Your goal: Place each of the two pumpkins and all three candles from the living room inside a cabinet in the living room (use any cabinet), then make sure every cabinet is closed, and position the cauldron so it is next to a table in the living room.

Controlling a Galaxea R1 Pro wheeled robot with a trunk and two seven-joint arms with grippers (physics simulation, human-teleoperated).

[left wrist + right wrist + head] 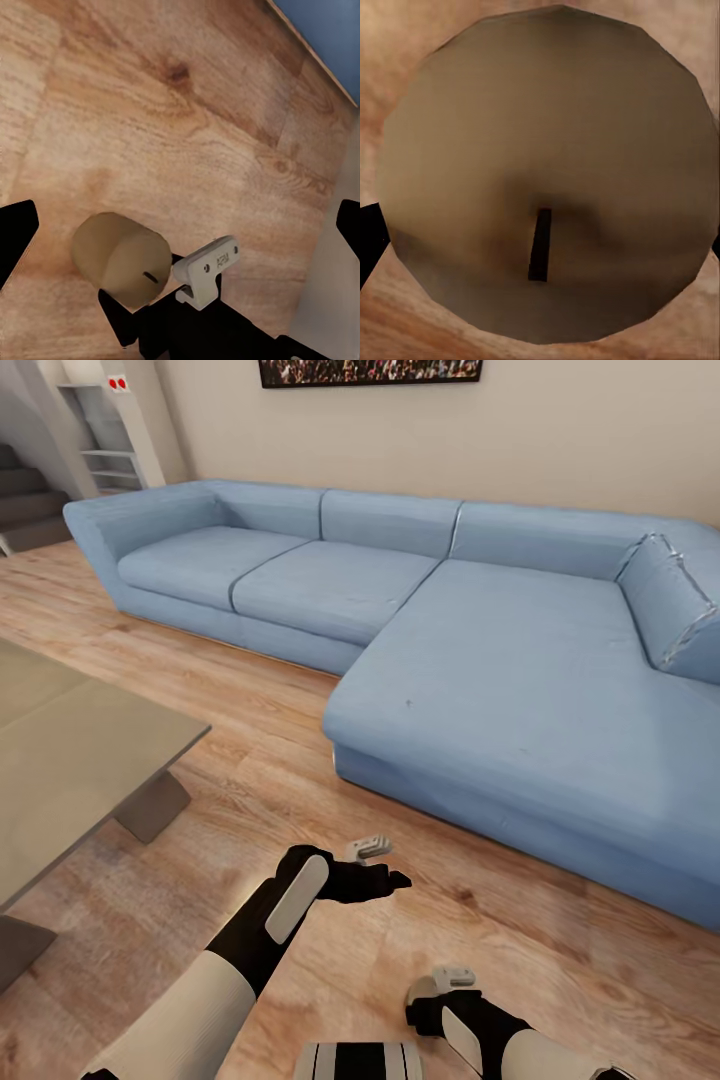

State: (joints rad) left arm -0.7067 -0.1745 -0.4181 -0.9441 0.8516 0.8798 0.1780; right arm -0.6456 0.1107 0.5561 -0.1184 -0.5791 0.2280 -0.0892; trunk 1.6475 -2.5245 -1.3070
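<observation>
Light-blue sectional sofa (pixel 480 620) on wood plank floor (pixel 250 760), against beige wall (pixel 560 430); dark framed picture (pixel 370 370) above; stairs (pixel 25 500) and white shelf unit (pixel 105 435) beyond.

2 robot arms reach forward and down, both low in the head view. The left arm, white at the upper sleeve and black toward the wrist, angles up and toward the right, ending in the left gripper (pixel 385 865), its dark fingers pointing right; the jaws stand wide apart, their black tips at opposite edges of the left wrist view. The right arm enters from the lower right corner. The right gripper (pixel 425 1005) points left and is poised over a candle (pixel 544 172).
</observation>
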